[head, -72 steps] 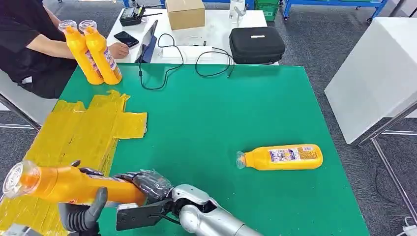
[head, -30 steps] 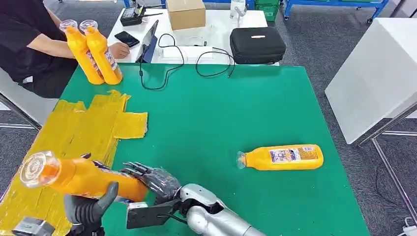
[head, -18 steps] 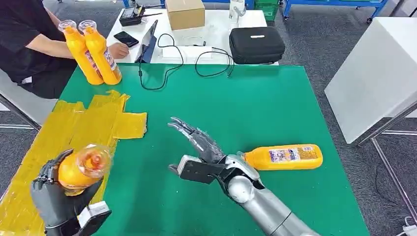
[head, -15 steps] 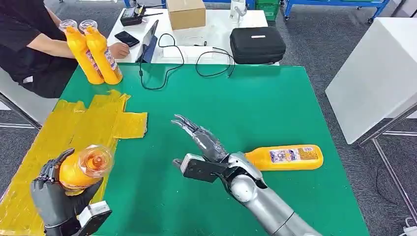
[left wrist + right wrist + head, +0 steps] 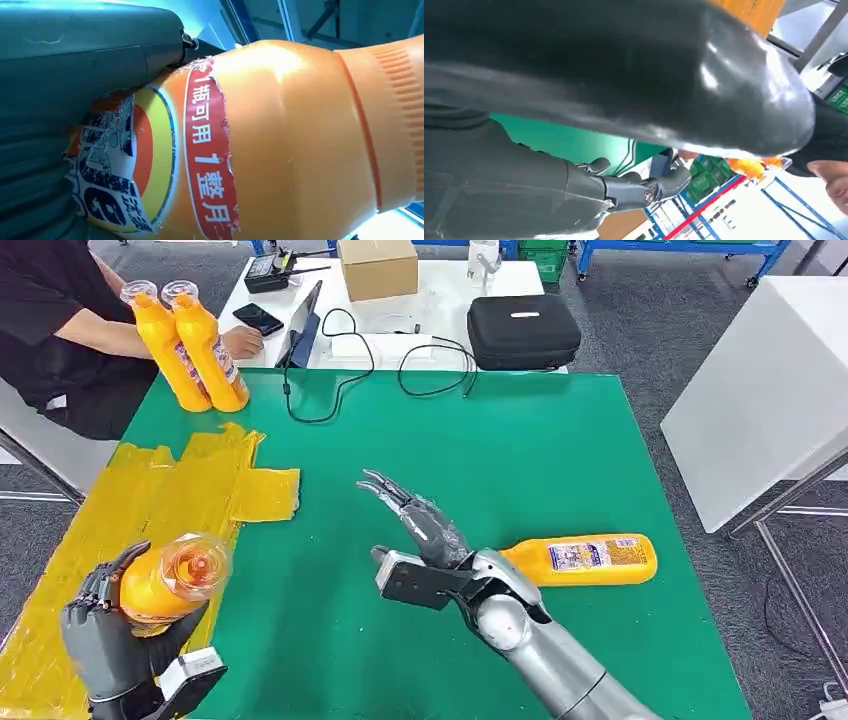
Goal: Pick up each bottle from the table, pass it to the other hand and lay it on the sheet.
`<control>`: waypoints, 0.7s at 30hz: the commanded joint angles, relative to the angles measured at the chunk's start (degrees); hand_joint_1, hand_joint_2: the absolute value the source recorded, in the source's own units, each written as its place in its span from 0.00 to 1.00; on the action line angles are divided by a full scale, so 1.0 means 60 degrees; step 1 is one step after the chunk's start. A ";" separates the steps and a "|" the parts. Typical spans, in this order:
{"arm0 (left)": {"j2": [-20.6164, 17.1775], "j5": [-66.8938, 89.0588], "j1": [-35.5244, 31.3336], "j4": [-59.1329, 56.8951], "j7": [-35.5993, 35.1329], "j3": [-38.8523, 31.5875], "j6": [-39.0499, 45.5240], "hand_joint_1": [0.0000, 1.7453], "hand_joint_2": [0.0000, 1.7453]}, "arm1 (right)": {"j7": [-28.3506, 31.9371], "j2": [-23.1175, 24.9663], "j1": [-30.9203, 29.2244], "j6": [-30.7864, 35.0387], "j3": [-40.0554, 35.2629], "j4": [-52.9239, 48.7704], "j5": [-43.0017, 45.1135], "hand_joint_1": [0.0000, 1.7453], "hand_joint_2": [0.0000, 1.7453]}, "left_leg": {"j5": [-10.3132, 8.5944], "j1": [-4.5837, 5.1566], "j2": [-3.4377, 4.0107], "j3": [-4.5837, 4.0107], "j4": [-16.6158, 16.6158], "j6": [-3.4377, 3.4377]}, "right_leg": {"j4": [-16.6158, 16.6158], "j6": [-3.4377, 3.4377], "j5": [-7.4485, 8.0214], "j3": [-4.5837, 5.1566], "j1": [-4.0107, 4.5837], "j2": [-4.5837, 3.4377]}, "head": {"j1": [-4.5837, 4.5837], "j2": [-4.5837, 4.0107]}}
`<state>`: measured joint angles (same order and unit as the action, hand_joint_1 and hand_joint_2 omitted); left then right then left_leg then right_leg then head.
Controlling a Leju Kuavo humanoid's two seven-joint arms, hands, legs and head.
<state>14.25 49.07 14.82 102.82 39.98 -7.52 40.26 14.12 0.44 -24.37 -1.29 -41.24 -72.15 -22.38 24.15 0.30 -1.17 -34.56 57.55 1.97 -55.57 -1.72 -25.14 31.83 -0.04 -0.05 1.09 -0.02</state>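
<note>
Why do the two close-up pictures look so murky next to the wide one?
Head view: even light, sharp, soft shadows on the green table. Left wrist view: the held bottle sits very close, with glare on its shoulder. Right wrist view: the right hand looms dark and blurred, with bright washed-out background behind.

four orange bottles total: one in the left hand, one lying on the green tabletop, two standing upright at its far-left corner. one yellow sheet.

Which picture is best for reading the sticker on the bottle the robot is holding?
The left wrist view: the held bottle's label is close up, its print readable. In the head view the bottle in the left hand points its cap at the camera, label hidden.
</note>
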 commanded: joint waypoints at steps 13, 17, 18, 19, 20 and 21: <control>-0.0133 0.5665 -0.1250 -0.2547 -0.0486 -0.1568 -0.0043 1.00 1.00 | 0.0203 -0.0190 -0.0765 -0.0298 -0.0086 0.0424 0.0338 0.00 0.00 | -0.0004 0.0010 0.0018 0.0026 -0.0015 -0.0016 | 0.0004 0.0000 0.0001 -0.0021 -0.0010 -0.0007 | 0.0000 0.0000; -0.3697 0.6822 -0.1570 -0.5327 -0.5692 0.1502 -0.0043 1.00 1.00 | 0.0423 -0.0810 -0.0859 -0.0604 -0.0535 -0.0051 0.0717 0.00 0.00 | -0.0022 0.0014 -0.0019 0.0059 -0.0048 -0.0034 | 0.0022 0.0010 -0.0004 -0.0052 -0.0015 0.0035 | 0.0011 0.0000; -0.3485 0.6751 -0.1547 -0.5364 -0.5417 0.1227 -0.0043 1.00 1.00 | 0.0423 -0.0873 -0.0815 -0.0606 -0.0546 -0.0124 0.0747 0.00 0.00 | -0.0025 0.0018 -0.0041 0.0041 -0.0036 -0.0025 | 0.0010 0.0004 -0.0007 -0.0034 -0.0019 0.0049 | 0.0004 0.0000; -0.3432 0.6802 -0.1539 -0.5337 -0.5345 0.1130 -0.0043 1.00 1.00 | 0.0423 -0.0899 -0.0795 -0.0606 -0.0560 -0.0156 0.0747 0.00 0.00 | -0.0019 0.0001 -0.0035 0.0043 -0.0026 -0.0039 | 0.0006 0.0011 -0.0010 -0.0042 -0.0004 0.0048 | 0.0011 0.0000; -0.3314 0.6804 -0.1498 -0.5262 -0.5195 0.0993 -0.0043 1.00 1.00 | 0.0419 -0.0926 -0.0759 -0.0605 -0.0582 -0.0180 0.0759 0.00 0.00 | -0.0010 -0.0008 0.0009 0.0036 -0.0019 -0.0033 | 0.0004 0.0009 -0.0004 -0.0021 0.0001 0.0007 | -0.0007 0.0000; -0.3298 0.6818 -0.1487 -0.5247 -0.5175 0.0967 -0.0043 1.00 1.00 | 0.0419 -0.0931 -0.0754 -0.0605 -0.0589 -0.0179 0.0760 0.00 0.00 | -0.0008 0.0002 0.0011 0.0029 -0.0014 -0.0024 | -0.0008 0.0003 -0.0006 -0.0012 -0.0008 0.0003 | -0.0004 0.0000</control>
<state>2.70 89.44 9.32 85.15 6.71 -6.51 40.09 16.57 -1.33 -26.60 -4.31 -41.51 -72.72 -18.47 24.11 0.25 -1.10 -34.53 57.55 1.91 -55.68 -1.71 -25.14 31.88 -0.02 -0.07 1.07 -0.02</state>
